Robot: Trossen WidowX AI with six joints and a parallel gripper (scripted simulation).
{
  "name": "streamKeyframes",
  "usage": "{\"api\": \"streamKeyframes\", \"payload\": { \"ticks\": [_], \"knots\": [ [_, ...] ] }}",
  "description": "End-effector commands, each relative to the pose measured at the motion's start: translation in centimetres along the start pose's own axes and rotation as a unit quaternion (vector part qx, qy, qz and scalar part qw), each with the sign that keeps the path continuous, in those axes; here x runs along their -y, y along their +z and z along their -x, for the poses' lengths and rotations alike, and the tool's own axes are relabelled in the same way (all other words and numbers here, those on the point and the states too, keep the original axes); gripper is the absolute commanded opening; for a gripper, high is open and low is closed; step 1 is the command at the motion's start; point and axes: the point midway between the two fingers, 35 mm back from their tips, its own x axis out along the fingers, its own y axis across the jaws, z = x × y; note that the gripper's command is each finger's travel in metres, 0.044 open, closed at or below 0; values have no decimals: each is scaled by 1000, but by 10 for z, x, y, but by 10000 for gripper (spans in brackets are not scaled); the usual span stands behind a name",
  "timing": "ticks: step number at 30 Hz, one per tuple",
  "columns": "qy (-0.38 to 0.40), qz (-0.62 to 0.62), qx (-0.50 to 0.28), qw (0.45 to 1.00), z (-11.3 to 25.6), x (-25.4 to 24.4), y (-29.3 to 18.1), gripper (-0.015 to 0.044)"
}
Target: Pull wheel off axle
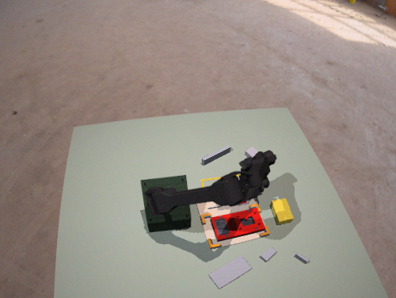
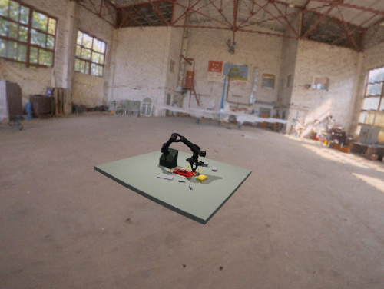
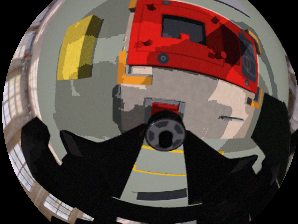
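The wheel (image 3: 165,126), dark grey with spokes, is between the fingertips of my gripper (image 3: 165,131) (image 2: 194,169). The gripper is shut on it, one finger on each side. The wheel sits over a small red block (image 3: 165,107) in a grey frame on the pale board (image 3: 190,92) (image 1: 237,238). The axle under the wheel is hidden, so I cannot tell how far down it the wheel sits. The marked area, a yellow outline (image 3: 160,173) (image 1: 210,180) on the table, lies beside the board and is partly covered by the arm and fingers.
A red plate (image 1: 237,225) (image 3: 192,52) lies on the board between orange corner pieces. A yellow block (image 1: 282,212) (image 3: 77,50) stands beside the board. A dark green block (image 1: 166,182) is under the arm's base. A grey bar (image 1: 216,155) and several flat grey pieces lie around.
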Motion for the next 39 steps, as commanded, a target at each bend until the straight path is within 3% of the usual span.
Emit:
{"api": "streamKeyframes", "payload": {
  "ticks": [1,39],
  "knots": [
    [0,1,0,1000,3,1,-1,0],
    [2,2,0,1000,15,1,-1,0]
  ]
}}
